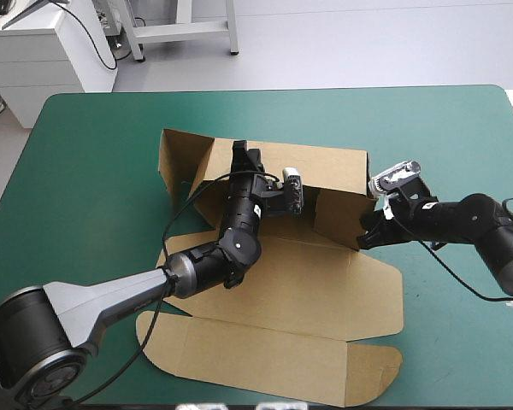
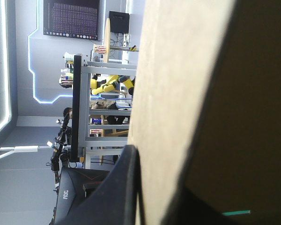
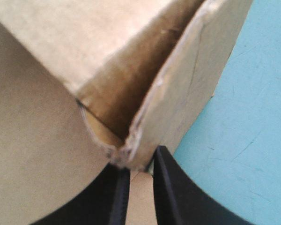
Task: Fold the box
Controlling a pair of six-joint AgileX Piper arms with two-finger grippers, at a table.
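The brown box [image 1: 325, 282] lies open on the teal-green table, its back wall [image 1: 325, 166] and right side wall [image 1: 338, 218] raised. My left gripper [image 1: 239, 155] reaches over the back wall's top edge near its left end. In the left wrist view the board [image 2: 178, 70] stands between the black fingers [image 2: 124, 187], and that gripper [image 2: 173, 154] is shut on it. At the side wall's near corner sits my right gripper [image 1: 366, 237]. Its fingertips [image 3: 165, 187] are all but shut on the corner of the board [image 3: 192, 79], gripper [image 3: 138, 164].
A loose flap [image 1: 184, 162] stands up at the box's far left corner. The lid and its rounded tabs [image 1: 265, 359] lie flat, reaching the table's front edge. Bare teal-green cover [image 1: 85, 171] spreads to the left, and more [image 3: 243, 117] shows beside my right gripper.
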